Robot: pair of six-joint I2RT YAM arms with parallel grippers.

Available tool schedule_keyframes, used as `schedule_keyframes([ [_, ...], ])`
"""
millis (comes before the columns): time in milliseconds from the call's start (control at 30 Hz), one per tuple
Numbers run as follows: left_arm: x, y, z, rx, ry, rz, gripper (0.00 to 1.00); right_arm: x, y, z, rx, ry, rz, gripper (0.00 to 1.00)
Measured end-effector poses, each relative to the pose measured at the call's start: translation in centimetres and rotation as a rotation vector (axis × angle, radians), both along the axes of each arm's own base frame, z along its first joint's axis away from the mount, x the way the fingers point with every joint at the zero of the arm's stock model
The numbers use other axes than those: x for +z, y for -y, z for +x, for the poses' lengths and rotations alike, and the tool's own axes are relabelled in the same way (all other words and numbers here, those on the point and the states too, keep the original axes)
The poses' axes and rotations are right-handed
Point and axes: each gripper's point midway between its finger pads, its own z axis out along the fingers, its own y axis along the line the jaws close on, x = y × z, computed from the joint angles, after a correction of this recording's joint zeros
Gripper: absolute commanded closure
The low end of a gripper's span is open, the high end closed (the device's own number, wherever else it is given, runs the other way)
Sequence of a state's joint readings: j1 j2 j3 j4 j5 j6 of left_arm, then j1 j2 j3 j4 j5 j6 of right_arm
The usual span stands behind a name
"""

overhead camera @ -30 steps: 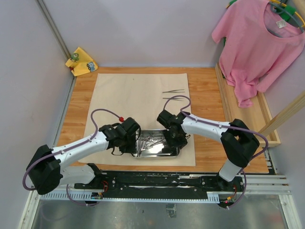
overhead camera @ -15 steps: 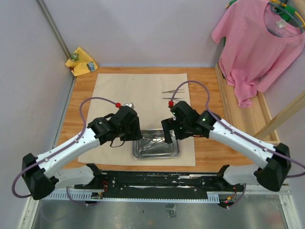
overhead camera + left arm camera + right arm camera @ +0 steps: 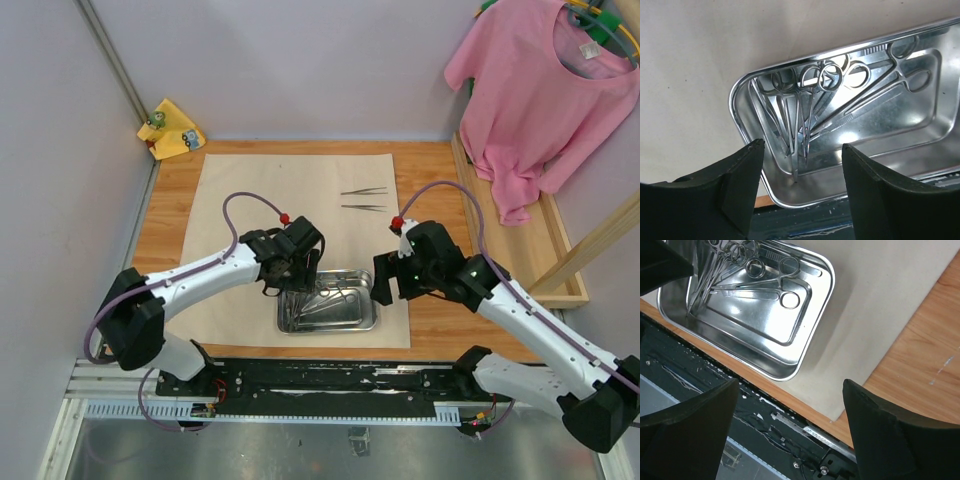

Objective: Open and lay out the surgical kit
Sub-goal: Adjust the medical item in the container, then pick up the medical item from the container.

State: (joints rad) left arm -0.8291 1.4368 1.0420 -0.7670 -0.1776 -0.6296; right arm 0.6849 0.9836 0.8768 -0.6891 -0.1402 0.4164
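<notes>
- The cloth wrap lies spread flat on the table, with the steel tray on its near edge, a little right of centre.
- The ring-handled forceps lie heaped in the left half of the tray, rings overlapping and tips pointing towards the near rim.
- Two tweezers are already laid out on the far right part of the cloth, well apart from the tray.
- The left gripper hovers over the left end of the tray; its jaws stand apart with nothing between them.
- The right gripper hangs just beside the tray's right end, jaws spread wide and empty.
- The forceps look stiff, light and slick, and since they lie flat on polished steel they will likely skid under a loose pinch.
- The best hold is probably across the shanks just below the rings, where one pair crosses another and sits slightly raised.
- Lifting one pair may drag its tangled neighbours, and the tray itself could slide on the cloth.
</notes>
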Motion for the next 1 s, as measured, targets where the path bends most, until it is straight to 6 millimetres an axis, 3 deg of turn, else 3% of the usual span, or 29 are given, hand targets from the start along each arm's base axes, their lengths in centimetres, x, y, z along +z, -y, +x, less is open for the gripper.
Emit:
schedule_keyframes([
  [133, -1.4, -0.2, 0.5, -0.014, -0.005, 0.053, 0.42, -0.1, -0.3, 0.1, 0.031, 0.02, 0.012, 0.3],
  [433, -4.2, 0.6, 1.3, -0.031, -0.02, 0.081, 0.82, -2.2, -0.2, 0.3, 0.048, -0.021, 0.017, 0.34],
  [833, -6.7, 0.2, 1.2, 0.019, -0.04, 0.113, 0.87, -2.6, -0.6, 0.0, 0.076, -0.044, 0.057, 0.33],
  [1000, -7.1, 0.1, 1.0, 0.03, -0.044, 0.108, 0.84, -2.8, -0.7, -0.2, 0.089, -0.048, 0.06, 0.33],
])
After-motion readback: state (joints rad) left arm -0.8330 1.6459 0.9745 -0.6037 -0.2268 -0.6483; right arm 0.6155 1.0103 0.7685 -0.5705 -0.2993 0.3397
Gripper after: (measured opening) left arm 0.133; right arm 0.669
